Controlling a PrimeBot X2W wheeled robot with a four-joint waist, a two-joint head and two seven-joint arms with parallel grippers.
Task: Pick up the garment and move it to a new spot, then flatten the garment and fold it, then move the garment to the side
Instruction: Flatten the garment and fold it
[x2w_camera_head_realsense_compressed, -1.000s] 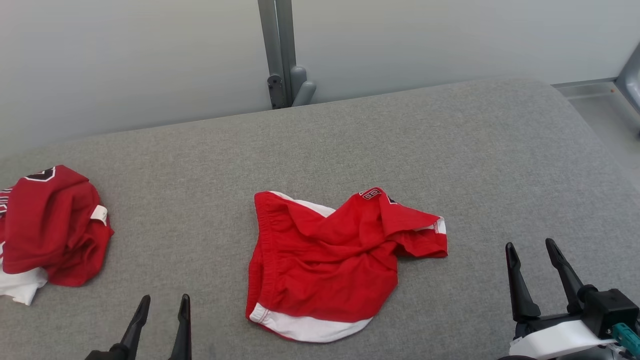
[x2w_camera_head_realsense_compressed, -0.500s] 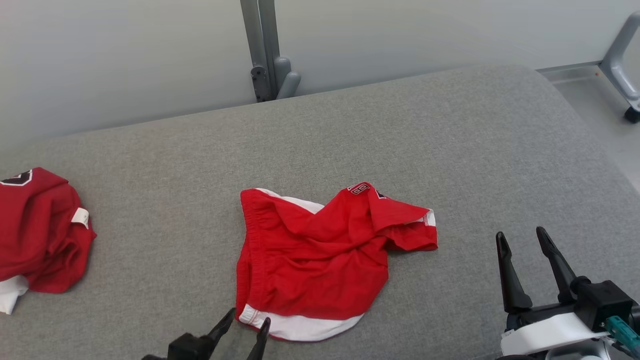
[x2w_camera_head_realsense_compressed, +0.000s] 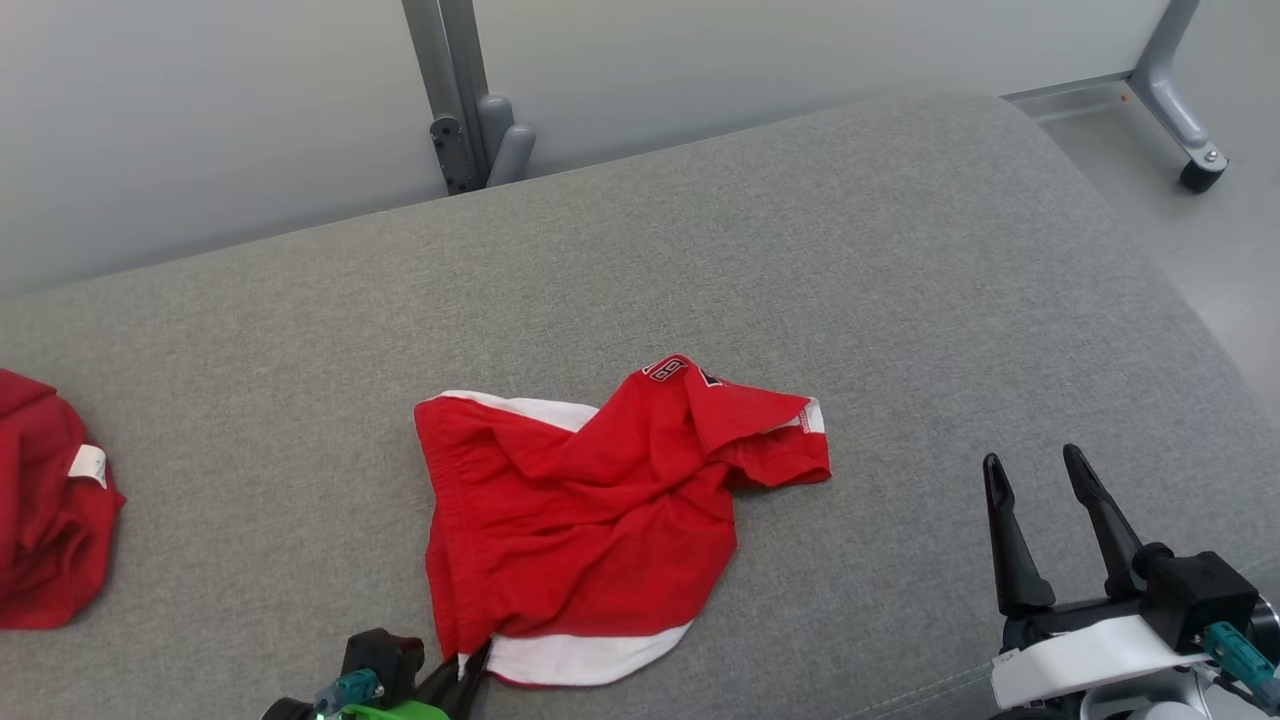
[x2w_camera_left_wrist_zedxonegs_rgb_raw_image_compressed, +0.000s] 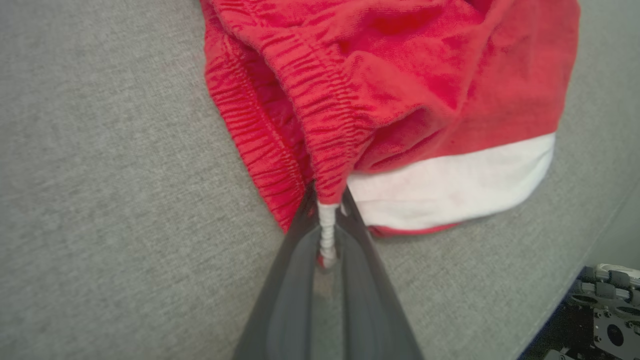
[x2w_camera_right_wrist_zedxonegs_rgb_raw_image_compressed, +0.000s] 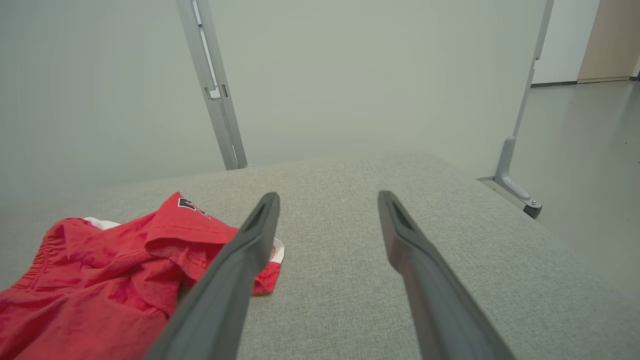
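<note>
Left wrist view: left gripper (x2w_camera_left_wrist_zedxonegs_rgb_raw_image_compressed: 327, 198) pinches crumpled red garment (x2w_camera_left_wrist_zedxonegs_rgb_raw_image_compressed: 410, 75) (white-hemmed); right gripper (x2w_camera_right_wrist_zedxonegs_rgb_raw_image_compressed: 327, 195) spread.

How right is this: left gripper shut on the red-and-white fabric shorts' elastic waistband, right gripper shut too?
Wrong on the right gripper: the right wrist view shows its fingers apart, open. The left gripper is shut on the red-and-white fabric shorts' elastic waistband.
</note>
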